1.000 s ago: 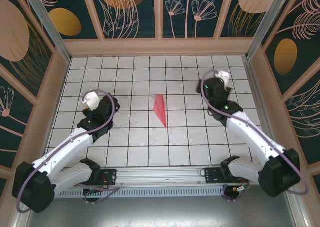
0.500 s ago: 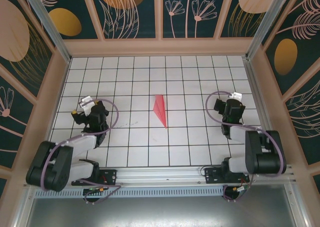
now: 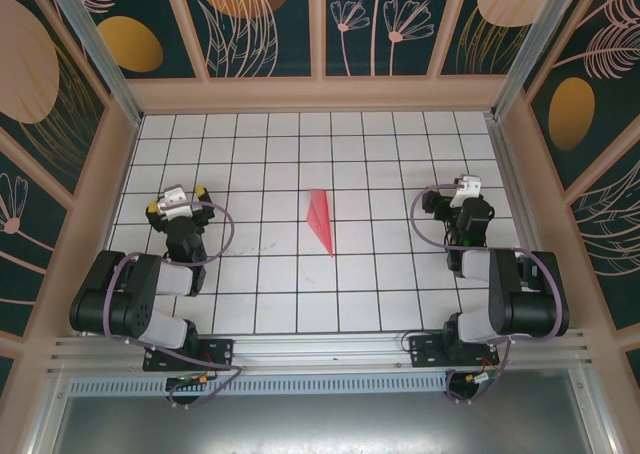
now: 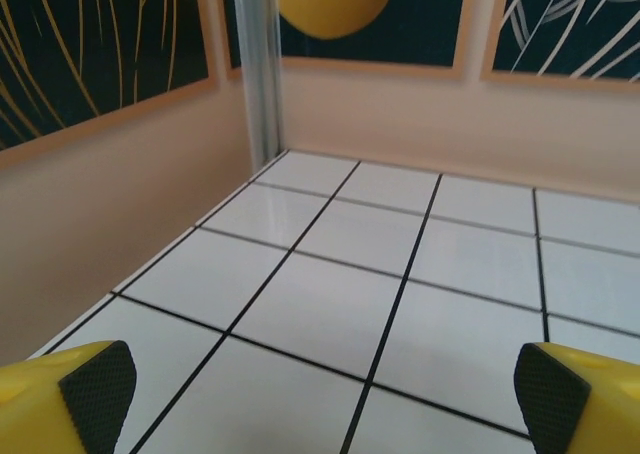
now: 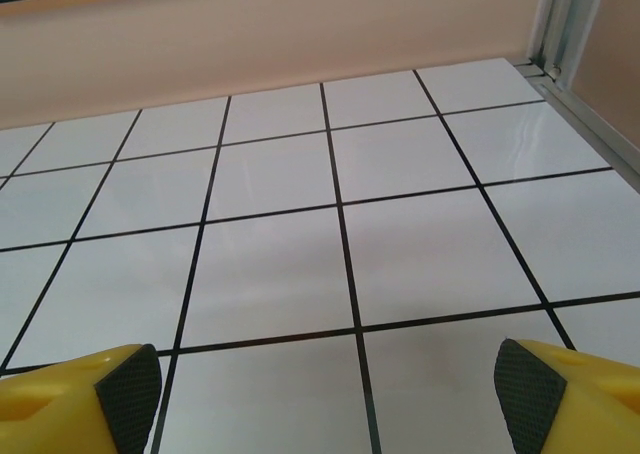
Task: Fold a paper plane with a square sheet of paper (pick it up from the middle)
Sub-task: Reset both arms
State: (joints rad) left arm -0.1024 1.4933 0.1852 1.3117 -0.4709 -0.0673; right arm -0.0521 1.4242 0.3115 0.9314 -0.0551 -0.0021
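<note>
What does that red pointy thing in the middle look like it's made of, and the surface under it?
The paper plane looks like thin matte pink-red paper: it lies flat, is sharp-edged and tapers to a fine point. The table looks like glossy white tile or a printed panel with black grid lines; the wrist views show soft reflections, but not which it is.

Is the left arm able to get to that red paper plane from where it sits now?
Probably yes. Only bare white tiles lie between the left gripper and the paper plane, which lies flat and untouched. The arm is folded back, so it must stretch out.
</note>
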